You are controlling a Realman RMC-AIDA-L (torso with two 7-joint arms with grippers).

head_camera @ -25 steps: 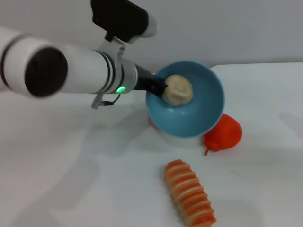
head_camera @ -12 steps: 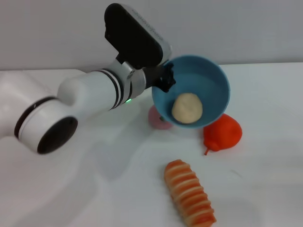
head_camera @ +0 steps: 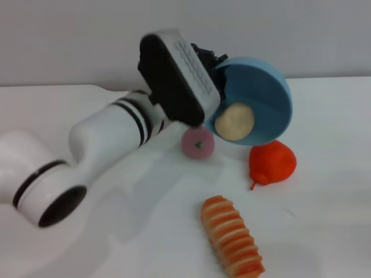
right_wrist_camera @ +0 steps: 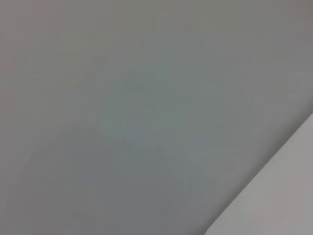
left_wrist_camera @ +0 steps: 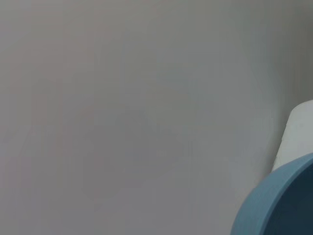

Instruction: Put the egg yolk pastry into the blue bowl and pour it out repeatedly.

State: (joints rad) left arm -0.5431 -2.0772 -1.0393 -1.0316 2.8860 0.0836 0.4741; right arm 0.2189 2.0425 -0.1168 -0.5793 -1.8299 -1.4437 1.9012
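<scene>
Bowl: the blue bowl is held aloft over the worktop, tipped nearly on its side, mouth turned toward the camera.
Pastry: the pastry is seen at the bowl's lowest edge, at the lip, not yet out.
Left claw: clamped on the bowl's far rim, as far as can be made out behind the wrist housing.
Right claw: not in view; its camera shows blank wall and an edge of the worktop.
Below: a pink ball lies just under the lip, a red pear close by, a striped roll nearer the camera.
Risk: the pastry may be dropped onto the ball or pear and bounced away, perhaps off the worktop.
Risk: with a one-sided rim grip, the bowl could be twisted loose as the tilt grows.
</scene>
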